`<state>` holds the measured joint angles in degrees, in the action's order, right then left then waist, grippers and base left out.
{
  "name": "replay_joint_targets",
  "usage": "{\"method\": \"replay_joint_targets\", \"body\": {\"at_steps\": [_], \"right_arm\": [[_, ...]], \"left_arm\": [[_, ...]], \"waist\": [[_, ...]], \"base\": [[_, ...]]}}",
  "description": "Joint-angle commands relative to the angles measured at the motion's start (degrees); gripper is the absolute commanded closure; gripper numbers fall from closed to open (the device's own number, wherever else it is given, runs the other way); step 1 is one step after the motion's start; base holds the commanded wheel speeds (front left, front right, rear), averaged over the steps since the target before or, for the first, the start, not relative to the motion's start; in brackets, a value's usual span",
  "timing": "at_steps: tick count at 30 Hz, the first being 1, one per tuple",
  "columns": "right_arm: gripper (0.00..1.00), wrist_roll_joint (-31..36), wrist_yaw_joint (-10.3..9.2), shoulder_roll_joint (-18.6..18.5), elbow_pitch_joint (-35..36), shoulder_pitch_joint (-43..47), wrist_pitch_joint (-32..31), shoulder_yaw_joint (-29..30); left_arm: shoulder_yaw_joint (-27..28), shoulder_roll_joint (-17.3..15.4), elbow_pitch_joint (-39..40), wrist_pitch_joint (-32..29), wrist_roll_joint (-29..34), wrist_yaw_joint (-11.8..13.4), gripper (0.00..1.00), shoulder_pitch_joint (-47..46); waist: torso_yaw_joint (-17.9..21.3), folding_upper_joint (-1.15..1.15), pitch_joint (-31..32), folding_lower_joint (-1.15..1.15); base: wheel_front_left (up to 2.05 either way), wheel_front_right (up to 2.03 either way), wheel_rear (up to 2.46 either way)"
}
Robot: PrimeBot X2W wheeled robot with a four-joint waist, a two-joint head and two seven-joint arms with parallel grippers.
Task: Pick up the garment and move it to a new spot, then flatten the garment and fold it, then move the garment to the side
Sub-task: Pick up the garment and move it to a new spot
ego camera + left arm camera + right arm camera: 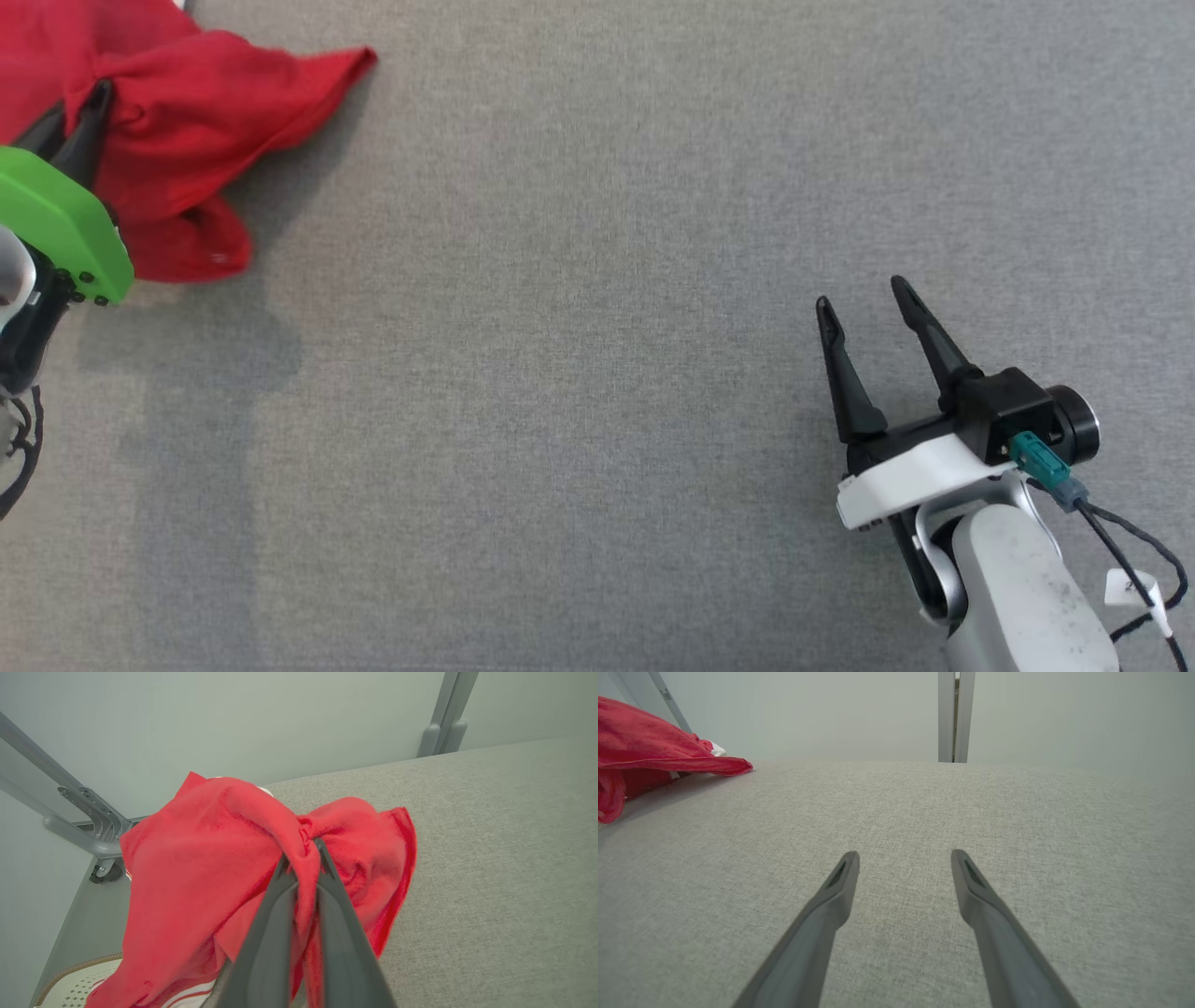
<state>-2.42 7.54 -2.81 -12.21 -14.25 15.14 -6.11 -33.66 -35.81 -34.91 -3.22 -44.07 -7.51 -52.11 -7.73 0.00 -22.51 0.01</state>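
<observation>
At the near right of the table (579, 392), the right gripper (862, 292) hovers over bare cloth. Its two dark fingers are spread wide with nothing between them. A teal connector (1038, 459) and a black cable (1134, 551) hang off its wrist.

The tabletop is a grey woven fabric, flat and even, and it runs unbroken across the middle. A soft shadow (187, 345) lies on the table's left side, beneath the left arm.

Farther up that left side, the left gripper (302, 851) reaches forward from under a bright green cover (61, 219). Its fingers are drawn narrow and pinch a fold of the red garment (205, 112), which bunches into a ridge between them.

The garment sits crumpled at the table's far left corner. One pointed flap (336, 65) sticks out raised off the tabletop, aimed toward the table's middle. In the left wrist view, part of the cloth appears to reach past the table's left edge, and white stripes (187, 994) show along its lowest part.

Off that left edge and below table level is a pale perforated thing with a brown woven rim (70, 984); I cannot tell what it is. At the far left corner, grey metal frame bars (88, 807) meet in a bracket. An upright grey post (955, 718) stands at the table's far edge. Behind the table, a plain pale grey-green wall (280, 718) closes the room.
</observation>
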Motion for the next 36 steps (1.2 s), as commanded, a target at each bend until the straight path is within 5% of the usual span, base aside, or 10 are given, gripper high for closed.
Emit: {"method": "replay_joint_targets", "body": {"at_steps": [1, 12, 22, 29, 36], "right_arm": [[0.00, -0.72, -0.10, -0.15, -0.20, 1.63, 0.02, -0.15], [0.00, -3.20, -0.10, -0.15, -0.10, 5.07, 0.02, 0.33], [0.00, -4.11, -0.10, -0.15, 0.09, 5.65, 0.02, 0.46], [0.00, -5.79, -0.10, -0.14, 0.66, 4.42, 0.02, -0.73], [0.00, -8.20, -0.09, -0.11, 1.63, 3.01, 0.02, -1.52]], "left_arm": [[-0.03, -1.50, 3.12, -0.89, -0.73, 0.05, 1.00, 1.34], [2.61, -7.63, 33.94, -10.86, -8.37, 4.70, 1.00, 8.28], [4.58, -6.94, 58.58, -16.69, -19.68, 8.82, 1.00, 13.10], [3.55, -6.54, 67.04, -20.30, -24.82, 11.31, 1.00, 14.84], [1.34, -5.26, 65.28, -23.55, -27.45, 12.51, 1.00, 14.21]], "waist": [[0.97, 0.00, 8.80, -0.01], [5.96, 0.00, 15.53, -0.01], [12.30, 0.00, 16.96, -0.01], [19.04, 0.00, 15.75, -0.01], [27.58, 0.00, 11.20, -0.01]], "base": [[0.00, 0.00, 0.00], [0.00, 0.00, 0.00], [0.00, 0.00, 0.00], [0.00, 0.00, 0.00], [0.00, 0.00, 0.00]]}}
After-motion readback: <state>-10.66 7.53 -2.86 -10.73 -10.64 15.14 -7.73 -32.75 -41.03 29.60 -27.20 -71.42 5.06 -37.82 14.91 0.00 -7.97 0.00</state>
